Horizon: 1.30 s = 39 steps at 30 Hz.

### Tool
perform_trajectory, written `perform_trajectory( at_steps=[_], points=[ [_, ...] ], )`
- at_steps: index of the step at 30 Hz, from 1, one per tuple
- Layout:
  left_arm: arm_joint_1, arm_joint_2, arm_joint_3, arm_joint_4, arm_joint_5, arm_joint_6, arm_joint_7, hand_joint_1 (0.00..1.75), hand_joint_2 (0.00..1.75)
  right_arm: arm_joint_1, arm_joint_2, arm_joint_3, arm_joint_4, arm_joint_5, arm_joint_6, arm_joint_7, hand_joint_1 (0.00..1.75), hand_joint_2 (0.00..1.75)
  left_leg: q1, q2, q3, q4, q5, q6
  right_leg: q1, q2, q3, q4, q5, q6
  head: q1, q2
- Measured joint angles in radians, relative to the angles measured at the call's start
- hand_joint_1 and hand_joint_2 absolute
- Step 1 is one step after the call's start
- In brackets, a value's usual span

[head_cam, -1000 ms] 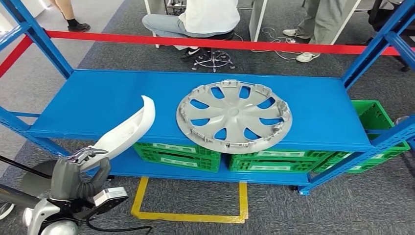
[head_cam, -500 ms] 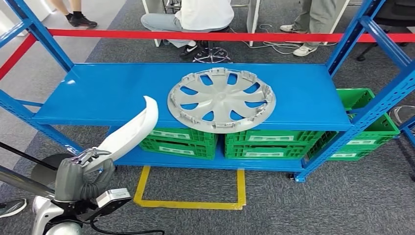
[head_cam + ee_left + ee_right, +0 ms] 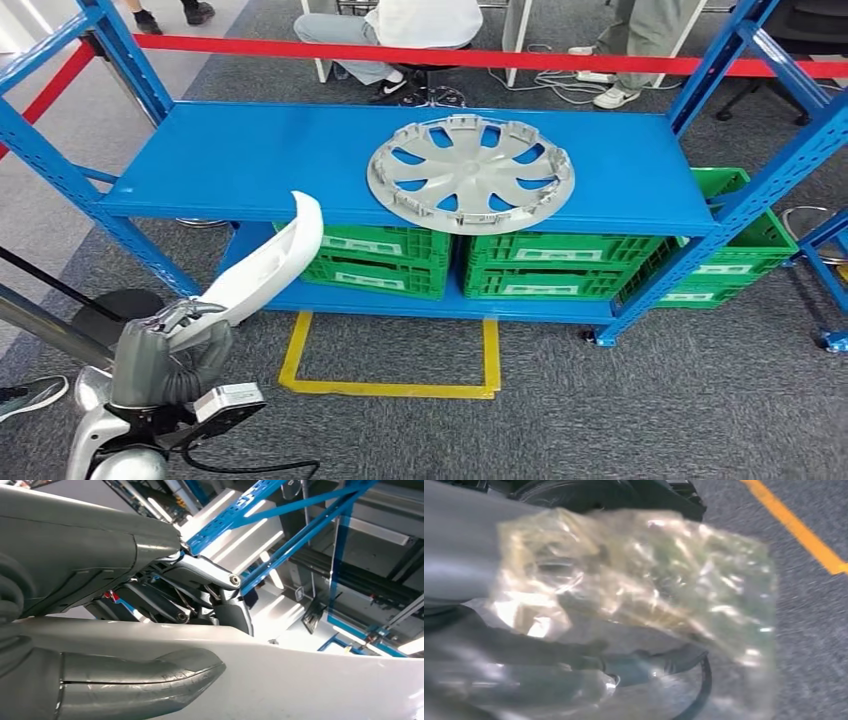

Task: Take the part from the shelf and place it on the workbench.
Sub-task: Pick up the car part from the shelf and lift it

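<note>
The left hand grips a long white curved part, its fingers clenched around the lower end (the thumb presses the part's pale surface in the left wrist view). The part rises clear of the blue shelf, its tip in front of the shelf's front edge. A silver hubcap lies flat on the shelf, above green crates. The right hand is blurred behind crinkled clear plastic; its fingers' state cannot be told.
</note>
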Motion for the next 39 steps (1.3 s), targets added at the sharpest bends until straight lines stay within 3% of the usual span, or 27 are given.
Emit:
perform_trajectory(
  at_steps=[1, 2, 3, 5, 6, 8, 9, 11, 13, 14, 15, 16, 18, 20, 23, 25, 28, 29, 30, 31, 33, 34, 35, 37, 39],
  points=[
    [0.000, -0.001, 0.000, 0.000, 0.001, 0.000, 0.000, 1.75, 1.75, 0.000, 0.000, 0.001, -0.002, -0.001, -0.001, 0.000, 0.00, 0.00, 0.000, 0.000, -0.019, 0.004, 0.012, -0.002, 0.000, 0.000, 0.033, -0.021, 0.036, 0.000, 0.000, 0.000],
    [0.000, -0.002, 0.000, 0.001, 0.002, 0.000, 0.000, 1.75, 1.75, 0.000, 0.000, 0.002, -0.004, -0.002, -0.002, 0.000, 0.00, 0.00, 0.000, 0.001, -0.037, 0.009, 0.023, -0.005, 0.000, 0.000, 0.083, -0.075, 0.064, -0.002, 0.000, 0.000],
    [-0.001, -0.003, 0.000, 0.001, 0.002, 0.000, 0.000, 1.75, 1.75, 0.000, 0.000, 0.004, -0.006, -0.004, -0.002, -0.001, 0.00, 0.00, -0.002, 0.001, -0.051, 0.014, 0.033, -0.009, 0.001, 0.000, 0.147, -0.155, 0.073, -0.003, 0.000, 0.000],
    [-0.002, -0.003, 0.001, 0.001, 0.002, 0.000, -0.001, 1.75, 1.75, -0.002, 0.000, 0.007, -0.009, -0.008, -0.004, -0.002, 0.00, 0.00, -0.004, 0.001, -0.069, 0.023, 0.053, -0.017, 0.002, 0.001, 0.249, -0.309, 0.046, -0.011, -0.001, 0.000],
    [-0.003, -0.003, 0.001, 0.001, 0.003, 0.000, -0.001, 1.75, 1.75, -0.002, 0.000, 0.009, -0.010, -0.009, -0.004, -0.002, 0.00, 0.00, -0.004, 0.001, -0.075, 0.025, 0.063, -0.022, 0.005, 0.001, 0.271, -0.349, 0.032, -0.015, -0.002, 0.000],
    [-0.004, -0.003, 0.001, 0.001, 0.006, 0.000, -0.001, 1.75, 1.75, 0.000, 0.001, 0.011, -0.010, -0.010, -0.006, 0.000, 0.00, 0.00, -0.002, 0.000, -0.085, 0.024, 0.077, -0.033, 0.005, -0.001, 0.259, -0.361, 0.038, -0.028, -0.003, 0.000],
    [-0.004, -0.002, 0.001, 0.001, 0.007, 0.000, -0.001, 1.75, 1.75, 0.002, 0.002, 0.011, -0.010, -0.010, -0.006, 0.000, 0.00, 0.00, -0.001, -0.002, -0.092, 0.034, 0.059, -0.039, 0.004, -0.003, 0.248, -0.360, 0.048, -0.037, -0.004, 0.000],
    [-0.004, -0.002, 0.000, 0.001, 0.008, 0.000, -0.001, 1.75, 1.75, 0.004, 0.003, 0.011, -0.010, -0.010, -0.007, 0.002, 0.00, 0.00, 0.004, -0.006, -0.113, 0.109, -0.031, -0.051, 0.001, -0.008, 0.225, -0.358, 0.070, -0.050, -0.008, 0.000],
    [-0.004, -0.002, 0.000, 0.001, 0.009, 0.000, -0.001, 1.75, 1.75, 0.006, 0.003, 0.012, -0.010, -0.010, -0.008, 0.002, 0.00, 0.00, 0.009, -0.007, -0.134, 0.244, -0.124, -0.060, 0.002, -0.010, 0.200, -0.349, 0.090, -0.054, -0.010, 0.000],
    [-0.004, -0.002, 0.000, 0.001, 0.009, 0.000, -0.001, 1.75, 1.75, 0.006, 0.003, 0.012, -0.010, -0.011, -0.008, 0.002, 0.00, 0.00, 0.011, -0.007, -0.134, 0.295, -0.139, -0.062, 0.002, -0.011, 0.186, -0.342, 0.098, -0.054, -0.010, 0.000],
    [-0.004, -0.002, 0.000, 0.002, 0.009, 0.000, -0.001, 1.75, 1.75, 0.006, 0.003, 0.012, -0.010, -0.011, -0.008, 0.003, 0.00, 0.00, 0.013, -0.007, -0.123, 0.314, -0.133, -0.063, 0.002, -0.011, 0.169, -0.334, 0.105, -0.052, -0.011, 0.000],
    [-0.004, -0.002, 0.000, 0.002, 0.009, 0.000, -0.001, 1.75, 1.75, 0.006, 0.003, 0.012, -0.010, -0.011, -0.009, 0.005, 0.00, 0.00, 0.014, -0.007, -0.095, 0.294, -0.111, -0.063, 0.002, -0.011, 0.153, -0.326, 0.110, -0.051, -0.011, 0.000],
    [-0.006, -0.002, 0.000, 0.002, 0.010, -0.001, -0.002, 1.75, 1.75, 0.007, 0.003, 0.017, -0.010, -0.014, -0.015, 0.012, 0.00, 0.00, 0.014, -0.009, -0.004, 0.173, -0.070, -0.058, 0.003, -0.010, 0.128, -0.312, 0.119, -0.045, -0.011, 0.000],
    [-0.009, -0.002, 0.001, 0.002, 0.010, -0.002, -0.003, 1.75, 1.75, 0.008, 0.003, 0.021, -0.010, -0.020, -0.023, 0.019, 0.00, 0.00, 0.012, -0.015, 0.063, 0.061, -0.065, -0.050, 0.005, -0.009, 0.111, -0.302, 0.130, -0.035, -0.010, 0.000],
    [-0.013, -0.002, 0.001, 0.003, 0.012, -0.006, -0.003, 1.75, 1.75, 0.009, 0.003, 0.025, -0.010, -0.027, -0.029, 0.021, 0.00, 0.00, 0.010, -0.015, 0.070, 0.022, -0.064, -0.033, 0.003, -0.007, 0.092, -0.297, 0.148, -0.018, -0.010, 0.000],
    [-0.019, -0.002, 0.002, 0.003, 0.014, -0.011, -0.003, 1.75, 1.75, 0.009, 0.003, 0.027, -0.010, -0.033, -0.030, 0.020, 0.00, 0.00, 0.013, -0.011, 0.058, 0.009, -0.054, -0.017, 0.002, -0.004, 0.067, -0.261, 0.107, -0.009, -0.007, 0.000],
    [-0.026, -0.002, 0.004, 0.005, 0.017, -0.020, -0.004, 1.75, 1.75, 0.008, 0.002, 0.028, -0.010, -0.041, -0.032, 0.013, 0.00, 0.00, 0.009, -0.006, 0.029, 0.005, -0.034, -0.002, 0.001, -0.002, 0.013, -0.082, -0.021, -0.002, -0.003, 0.000],
    [-0.027, -0.002, 0.004, 0.007, 0.018, -0.023, -0.004, 1.75, 1.75, 0.008, 0.002, 0.029, -0.010, -0.043, -0.033, 0.011, 0.00, 0.00, 0.006, -0.005, 0.019, 0.006, -0.026, -0.001, 0.001, -0.002, 0.005, -0.027, -0.037, -0.001, -0.003, 0.000],
    [-0.029, -0.002, 0.004, 0.008, 0.018, -0.027, -0.004, 1.75, 1.75, 0.008, 0.002, 0.029, -0.010, -0.044, -0.034, 0.010, 0.00, 0.00, 0.003, -0.003, 0.009, 0.007, -0.017, 0.000, 0.001, -0.002, 0.010, -0.002, -0.028, -0.002, -0.003, 0.000],
    [-0.031, -0.002, 0.004, 0.010, 0.019, -0.029, -0.004, 1.75, 1.75, 0.008, 0.002, 0.030, -0.010, -0.045, -0.034, 0.009, 0.00, 0.00, 0.000, -0.002, -0.003, 0.009, -0.008, 0.000, 0.002, -0.002, 0.032, -0.012, 0.002, -0.005, -0.003, 0.000],
    [-0.032, -0.002, 0.004, 0.012, 0.019, -0.030, -0.004, 1.75, 1.75, 0.008, 0.002, 0.031, -0.010, -0.046, -0.034, 0.009, 0.00, 0.00, -0.004, -0.002, -0.022, 0.013, 0.007, -0.001, 0.003, -0.002, 0.099, -0.094, 0.066, -0.013, -0.003, 0.000],
    [-0.033, -0.002, 0.004, 0.012, 0.019, -0.030, -0.004, 1.75, 1.75, 0.007, 0.002, 0.032, -0.010, -0.046, -0.034, 0.009, 0.00, 0.00, -0.005, -0.003, -0.029, 0.015, 0.013, -0.002, 0.005, -0.002, 0.141, -0.154, 0.079, -0.019, -0.003, 0.000],
    [-0.033, -0.003, 0.005, 0.012, 0.019, -0.030, -0.004, 1.75, 1.75, 0.006, 0.002, 0.033, -0.011, -0.046, -0.035, 0.009, 0.00, 0.00, -0.008, -0.003, -0.035, 0.017, 0.019, -0.004, 0.006, -0.002, 0.186, -0.221, 0.074, -0.023, -0.003, 0.000],
    [-0.035, -0.003, 0.005, 0.012, 0.019, -0.030, -0.004, 1.75, 1.75, 0.004, 0.002, 0.035, -0.011, -0.046, -0.035, 0.008, 0.00, 0.00, -0.010, -0.003, -0.045, 0.022, 0.035, -0.011, 0.010, -0.001, 0.246, -0.327, 0.051, -0.028, -0.004, 0.000],
    [-0.036, -0.003, 0.006, 0.013, 0.019, -0.030, -0.004, 1.75, 1.75, 0.003, 0.002, 0.037, -0.011, -0.047, -0.036, 0.007, 0.00, 0.00, -0.008, -0.002, -0.054, 0.024, 0.050, -0.022, 0.011, -0.001, 0.247, -0.354, 0.049, -0.033, -0.003, 0.000]
  ],
)
